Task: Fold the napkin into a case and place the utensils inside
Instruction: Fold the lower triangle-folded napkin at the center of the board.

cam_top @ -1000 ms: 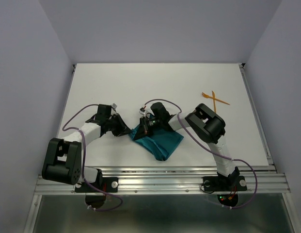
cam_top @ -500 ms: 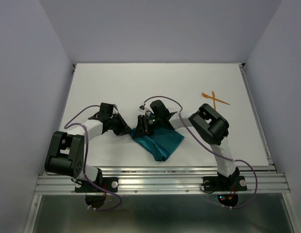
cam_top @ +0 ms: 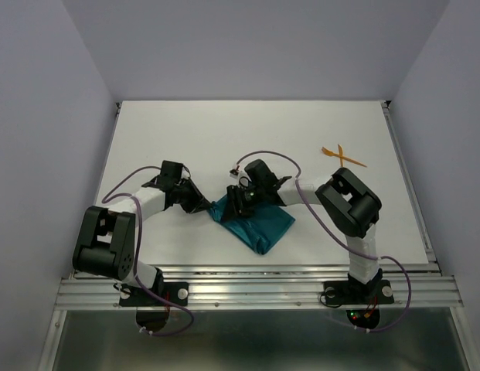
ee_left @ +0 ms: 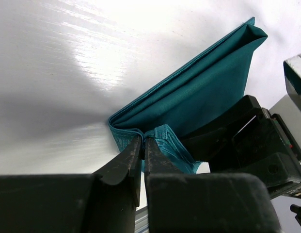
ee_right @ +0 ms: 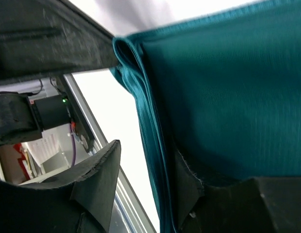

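Pinch first: the left gripper (ee_left: pixel 143 142) is closed narrow on a bunched corner of the napkin (ee_left: pixel 198 92), with several layers of teal cloth crimped between its tips. Just beside it, at the same corner, the right gripper (ee_right: pixel 148 160) stands wide. The folded edge of the cloth runs through the gap between its jaws, but it holds nothing.

The fold looks part done and the cloth is not yet a narrow pouch. To do this step well, I judge the left gripper should act as an anchor and keep its corner low against the table (cam_top: pixel 224 139). The right should bite only the layer meant to turn, not the whole stack. Thin cloth drags easily, so a slow, low pull with the edges kept in line seems wise.

Well apart from both grippers, out past the right one, the utensils (cam_top: pixel 342 157) lie crossed over each other, not yet inside anything.

Count: one napkin, two orange utensils, two grippers.
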Available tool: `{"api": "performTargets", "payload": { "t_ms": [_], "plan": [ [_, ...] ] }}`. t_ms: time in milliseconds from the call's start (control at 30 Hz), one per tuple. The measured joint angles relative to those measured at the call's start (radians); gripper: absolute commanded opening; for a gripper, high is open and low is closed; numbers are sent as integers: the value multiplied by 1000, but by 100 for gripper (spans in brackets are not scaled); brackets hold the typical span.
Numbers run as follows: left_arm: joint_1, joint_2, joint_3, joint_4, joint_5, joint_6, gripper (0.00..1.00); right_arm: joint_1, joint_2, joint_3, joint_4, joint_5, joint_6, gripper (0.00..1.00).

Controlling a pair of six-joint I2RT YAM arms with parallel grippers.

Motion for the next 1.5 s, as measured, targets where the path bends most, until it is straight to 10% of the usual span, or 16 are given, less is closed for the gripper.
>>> {"api": "performTargets", "payload": {
  "t_ms": [1067,1300,1500],
  "plan": [
    [-43,56,76,-36,-52,-19,0,0,-306,-276,-156,195,-51,36],
    [-61,56,107,-64,-71,-20,0,0,-343,-294,-173,251,-49,3],
    [-82,56,134,-89,-85,-22,0,0,-367,-307,-182,276,-49,1]
  ]
}}
